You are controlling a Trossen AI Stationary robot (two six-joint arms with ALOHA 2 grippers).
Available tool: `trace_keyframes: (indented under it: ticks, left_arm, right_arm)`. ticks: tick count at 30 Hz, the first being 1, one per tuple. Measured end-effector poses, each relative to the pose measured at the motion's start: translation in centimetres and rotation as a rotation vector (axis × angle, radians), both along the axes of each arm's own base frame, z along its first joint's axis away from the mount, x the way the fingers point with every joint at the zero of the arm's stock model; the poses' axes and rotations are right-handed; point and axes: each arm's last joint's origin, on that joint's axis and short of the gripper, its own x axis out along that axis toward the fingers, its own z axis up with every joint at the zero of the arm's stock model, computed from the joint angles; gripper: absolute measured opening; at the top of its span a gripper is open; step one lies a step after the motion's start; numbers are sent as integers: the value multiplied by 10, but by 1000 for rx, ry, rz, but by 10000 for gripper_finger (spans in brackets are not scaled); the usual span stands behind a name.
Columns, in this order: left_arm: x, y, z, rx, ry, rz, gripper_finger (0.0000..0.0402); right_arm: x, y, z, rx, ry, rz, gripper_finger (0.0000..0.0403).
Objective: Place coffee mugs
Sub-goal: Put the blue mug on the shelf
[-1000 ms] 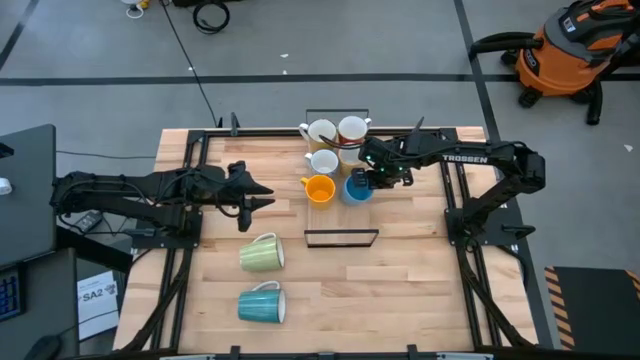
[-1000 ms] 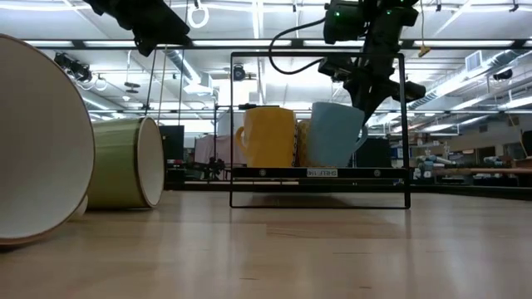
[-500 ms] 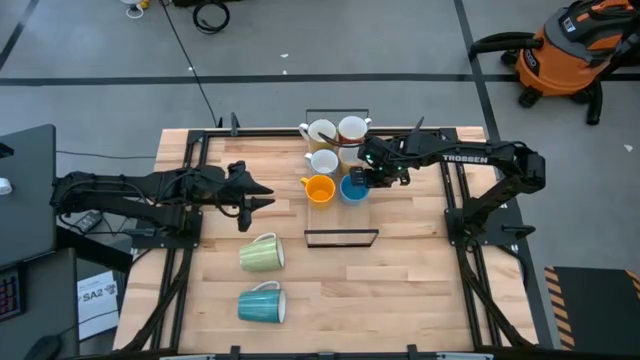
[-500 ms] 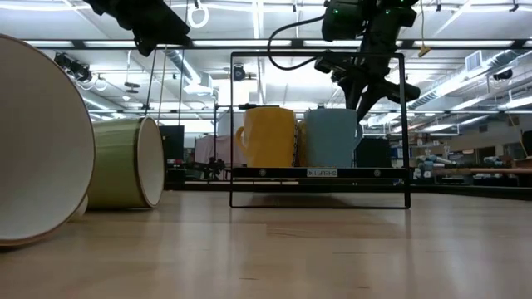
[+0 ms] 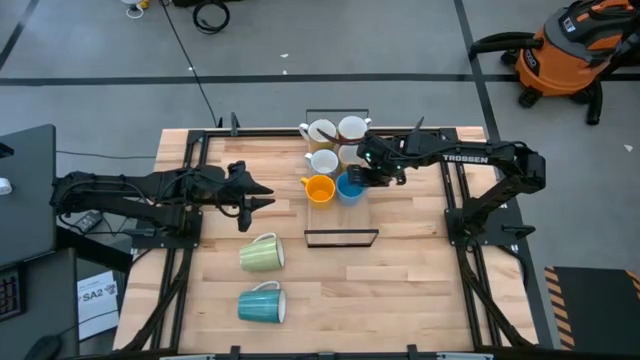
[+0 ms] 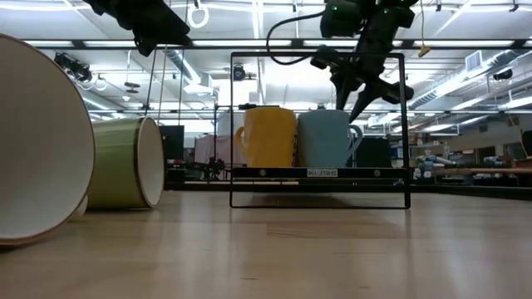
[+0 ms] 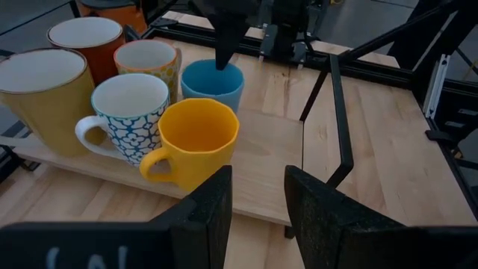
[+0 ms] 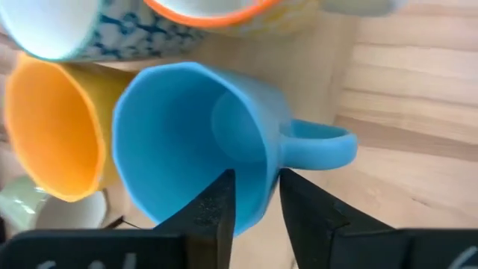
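Several coffee mugs stand upright on a wooden shelf [image 7: 272,142] inside a black wire frame [image 5: 341,238]: a tan-yellow one [image 5: 320,131], a red-orange one [image 5: 352,128], a blue-patterned white one [image 5: 322,161], an orange one [image 5: 319,188] and a blue one [image 5: 349,186]. My right gripper [image 8: 258,213] is open just above the blue mug [image 8: 194,142], one finger over its hollow and one outside, beside the handle [image 8: 317,146]. A pale green mug [image 5: 262,252] and a teal mug [image 5: 262,304] lie on their sides on the table. My left gripper [image 5: 255,195] waits open left of the shelf. My right gripper comes steeply from above at the blue mug's wall next to the handle [image 8: 261,187], which shows in the gap between the fingers. Whether either finger touches that wall, I cannot tell. The mug stands upright on the shelf by its own base.
The frame's upright wires [image 6: 405,124] rise at the shelf's ends. Bare tabletop [image 5: 400,290] lies near and right of the shelf. Black rails [image 5: 455,200] run along both table sides. An orange vacuum [image 5: 570,50] stands on the floor beyond.
My right gripper has opened and let go of the blue mug, its fingers drawing up a little. The mug, tilted in the fingers a second ago, has settled upright on the shelf, close beside the orange mug.
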Motion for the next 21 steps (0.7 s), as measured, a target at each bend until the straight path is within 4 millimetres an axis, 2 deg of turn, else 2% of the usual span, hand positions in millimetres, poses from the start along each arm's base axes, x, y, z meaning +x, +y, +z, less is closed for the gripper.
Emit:
trace_keyframes:
  ticks: [7, 12, 21]
  left_arm:
    - [0, 0, 0, 0, 0, 0, 130]
    - [0, 0, 0, 0, 1, 0, 130]
    - [0, 0, 0, 0, 0, 0, 130]
  right_arm:
    - [5, -1, 3, -17, -57, 5, 136]
    - [5, -1, 3, -5, -62, 16, 137]
    - [3, 4, 9, 50, -115, 141, 136]
